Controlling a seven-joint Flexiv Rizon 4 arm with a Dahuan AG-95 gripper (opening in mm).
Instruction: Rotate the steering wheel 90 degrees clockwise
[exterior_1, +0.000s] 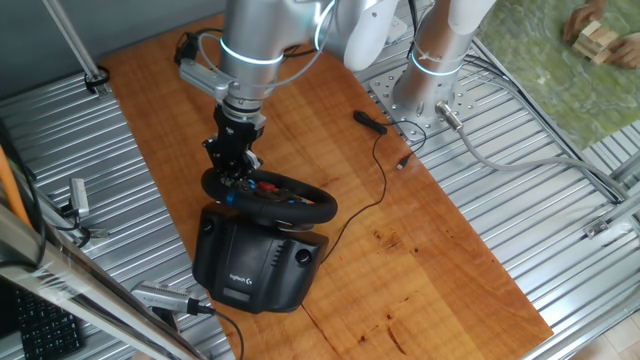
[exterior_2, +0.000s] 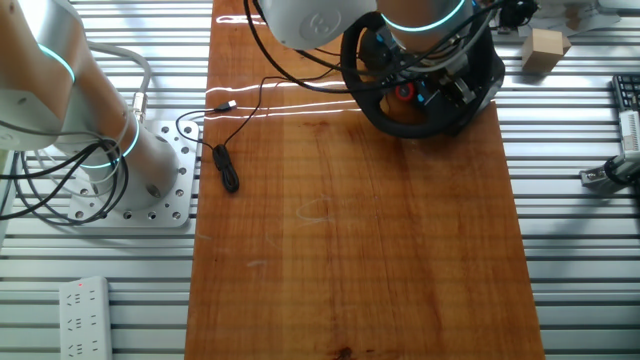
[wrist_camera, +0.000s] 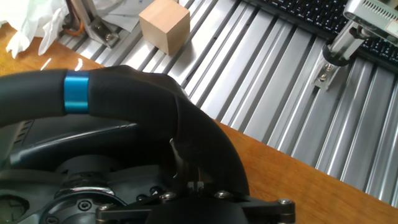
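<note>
The steering wheel (exterior_1: 300, 205) is a black rim with a blue strip (exterior_1: 231, 198) and red and blue hub buttons, mounted on a black base. My gripper (exterior_1: 237, 168) comes down from above onto the rim's far left part, right next to the blue strip. In the hand view the dark fingers (wrist_camera: 198, 146) wrap the rim (wrist_camera: 124, 93) just right of the blue strip (wrist_camera: 76, 92), and the jaws look shut on it. In the other fixed view the wheel (exterior_2: 400, 127) sits at the table's far edge, and the arm hides the gripper.
The boxy black base with a white logo (exterior_1: 250, 268) sits in front of the wheel. A black cable with plug (exterior_1: 371, 122) lies on the wooden table (exterior_1: 440, 250). A wooden block (wrist_camera: 165, 25) and a keyboard (wrist_camera: 311, 12) lie on the metal slats beyond the wheel.
</note>
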